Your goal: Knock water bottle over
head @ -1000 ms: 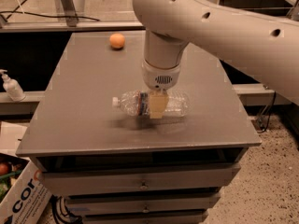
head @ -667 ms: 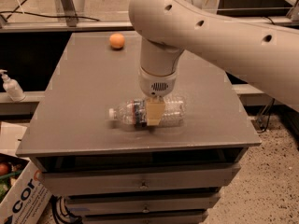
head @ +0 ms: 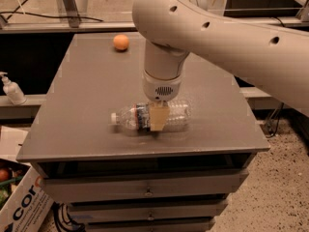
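Drawers [head: 147,191]: stacked under the front edge of the surface, closest to the camera, each with a small pull at its middle.
Box [head: 19,207]: cardboard, at the lower left corner beside the drawers, with dark lettering on its side and some produce showing at its top edge.
Floor [head: 280,187]: speckled, to the right of the drawers.
Surface [head: 87,105]: dark grey square top that carries the bottle and the ball.
Bottle [head: 176,116]: lies on its side on the front half of the surface, a little right of centre, with its long axis running left to right, roughly along the front edge.
Cap [head: 114,118]: white, at the bottle's left end.
Label [head: 141,117]: dark band around the bottle, just left of the gripper.
Gripper [head: 158,116]: points straight down onto the bottle, and its tan lower end lies across the front of the bottle's middle, touching or very nearly touching it.
Gripper state: cannot tell whether it is spread or closed, or whether it holds the bottle.
Arm [head: 217,37]: thick and cream-coloured, comes in from the upper right and bends down at the wrist above the bottle.
Dispenser [head: 12,88]: small white pump bottle, upright on a ledge left of the surface, well apart from the bottle.
Ball [head: 121,42]: orange, near the far edge of the surface, left of the arm.
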